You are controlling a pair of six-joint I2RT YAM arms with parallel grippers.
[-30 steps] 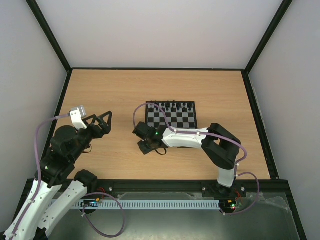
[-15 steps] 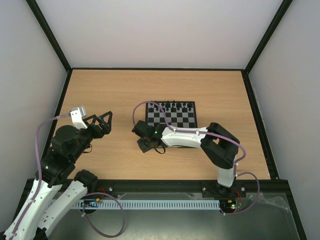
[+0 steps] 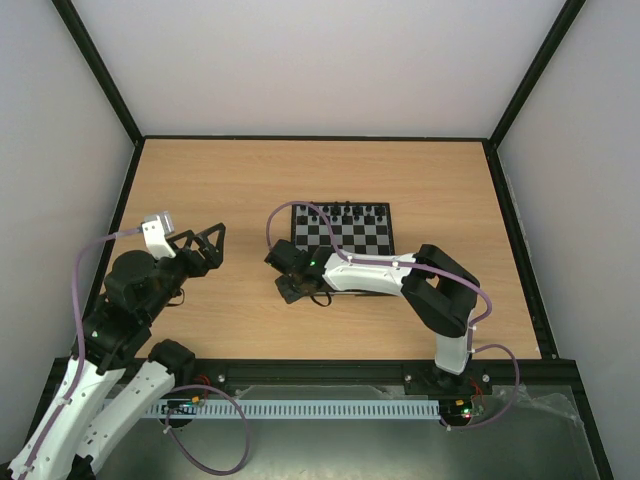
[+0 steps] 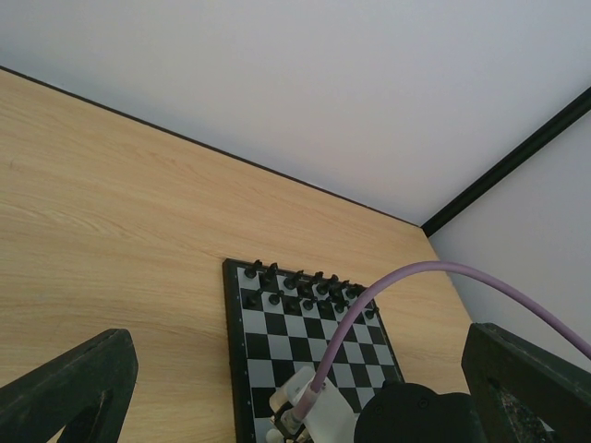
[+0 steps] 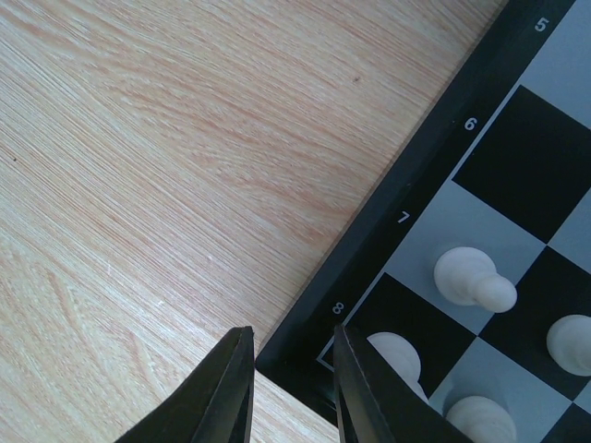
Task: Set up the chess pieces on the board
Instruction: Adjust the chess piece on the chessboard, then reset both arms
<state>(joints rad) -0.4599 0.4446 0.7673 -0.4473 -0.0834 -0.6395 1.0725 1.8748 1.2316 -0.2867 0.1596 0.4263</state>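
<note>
Where the right pincer (image 5: 293,332) hangs over the near-left corner of the board (image 3: 365,240), its two fingers stand a narrow gap apart and grip nothing. Only black rim and bare wood show between them. The white chess pieces (image 5: 473,280) occupy the squares just inside that corner, beside the rim numerals 7 and 8. One sits close against the inner finger, and another appears tilted, though whether it has toppled cannot be told.

The step in hand is judged to be seating or straightening one man at this corner. Each man is far smaller than a finger, so a good grasp centres the gap over a single piece. The fingers should open only a little wider than its head, come straight down, and close gently on its stem. Any sideways drift would sweep the neighbours.

Obstacles:
- **Rim:** the raised rim lies under the inner finger.
- **Cable:** the purple cable (image 4: 397,286) arches over the far-left squares.
- **Crowding:** the white men stand close together.

The black chessmen (image 4: 295,286) fill the two far rows, well apart from the work. The left pincer (image 3: 215,245) is spread wide and empty above the counter (image 3: 220,180), well to the left and clear of the board.
</note>
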